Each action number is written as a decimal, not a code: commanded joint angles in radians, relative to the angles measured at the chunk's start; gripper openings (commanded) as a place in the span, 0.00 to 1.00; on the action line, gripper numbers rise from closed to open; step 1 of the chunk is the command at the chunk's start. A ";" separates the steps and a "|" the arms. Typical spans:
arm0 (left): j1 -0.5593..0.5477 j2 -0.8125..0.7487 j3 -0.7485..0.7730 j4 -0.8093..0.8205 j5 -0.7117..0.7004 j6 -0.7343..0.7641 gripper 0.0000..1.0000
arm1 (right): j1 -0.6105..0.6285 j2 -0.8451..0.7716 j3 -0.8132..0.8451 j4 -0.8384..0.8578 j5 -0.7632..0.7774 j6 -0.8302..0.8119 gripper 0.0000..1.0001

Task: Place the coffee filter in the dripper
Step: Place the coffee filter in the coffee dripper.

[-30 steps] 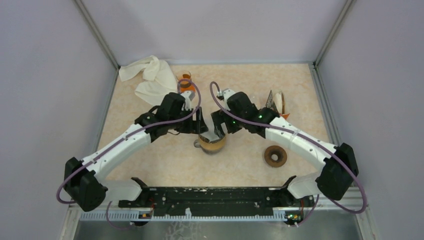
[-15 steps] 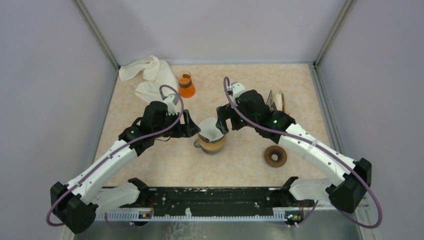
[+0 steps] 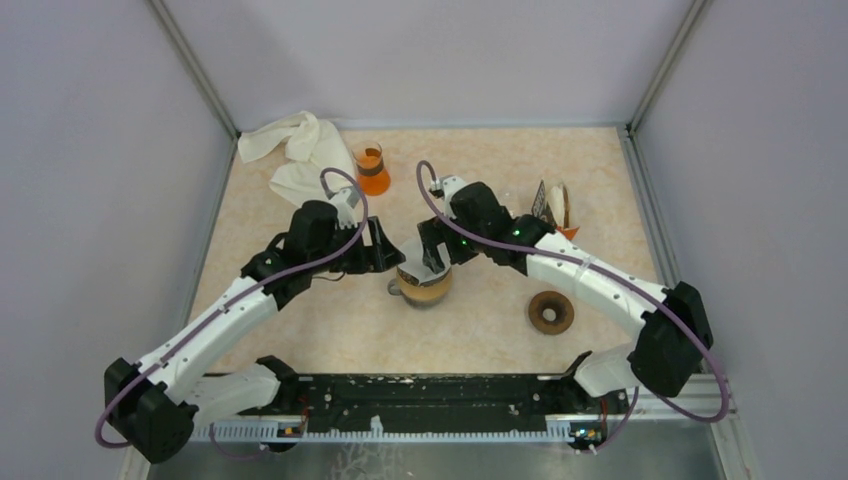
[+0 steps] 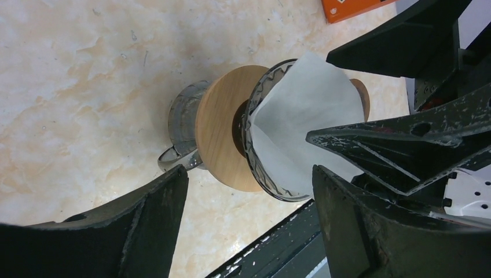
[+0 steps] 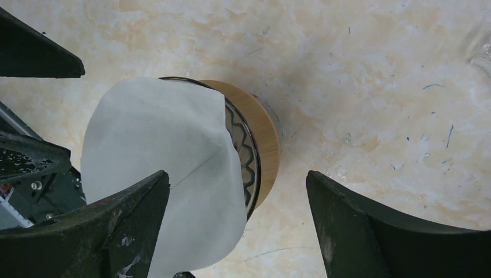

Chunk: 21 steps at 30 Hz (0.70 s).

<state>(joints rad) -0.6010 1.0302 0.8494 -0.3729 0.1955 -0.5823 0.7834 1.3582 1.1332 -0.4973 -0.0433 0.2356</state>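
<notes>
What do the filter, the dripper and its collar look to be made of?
Filter: thin matte white paper, by its crease and soft edge. Collar: light wood, smooth, with faint grain. Dripper: clear ribbed glass, probably; plastic cannot be excluded.

From the top view the right fingers (image 3: 433,245) cover a large part of the dripper (image 3: 428,290). To the right of the dripper a stand (image 3: 553,203) sits partly behind the right arm, and what it holds is too small to tell. In the right wrist view the filter (image 5: 156,139) goes behind one finger and out of the bottom edge. In the left wrist view an orange thing (image 4: 353,7) beyond the dripper is cut by the top edge.
</notes>
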 commanded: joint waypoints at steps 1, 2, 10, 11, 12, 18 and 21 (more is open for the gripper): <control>0.004 0.034 0.028 0.009 -0.001 -0.016 0.84 | 0.016 0.029 0.062 0.020 -0.017 -0.017 0.88; 0.003 0.039 0.029 0.008 -0.001 -0.016 0.84 | 0.020 0.037 0.064 0.016 -0.018 -0.019 0.88; 0.003 0.074 0.028 0.010 0.038 -0.007 0.78 | 0.047 0.069 0.065 0.011 -0.083 -0.040 0.88; 0.003 0.080 0.029 0.009 0.044 -0.008 0.77 | 0.047 0.071 0.065 0.009 -0.092 -0.042 0.88; 0.003 0.082 0.030 0.008 0.048 -0.008 0.77 | 0.047 0.071 0.064 0.009 -0.099 -0.043 0.88; 0.003 0.106 0.041 0.001 0.079 -0.004 0.74 | 0.047 0.073 0.057 0.011 -0.122 -0.048 0.88; 0.003 0.115 0.046 -0.006 0.086 -0.002 0.72 | 0.047 0.073 0.059 0.010 -0.118 -0.048 0.88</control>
<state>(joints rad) -0.5995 1.1358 0.8558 -0.3763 0.2493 -0.5903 0.8219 1.4353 1.1355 -0.5095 -0.1413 0.2012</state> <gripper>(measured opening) 0.732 0.881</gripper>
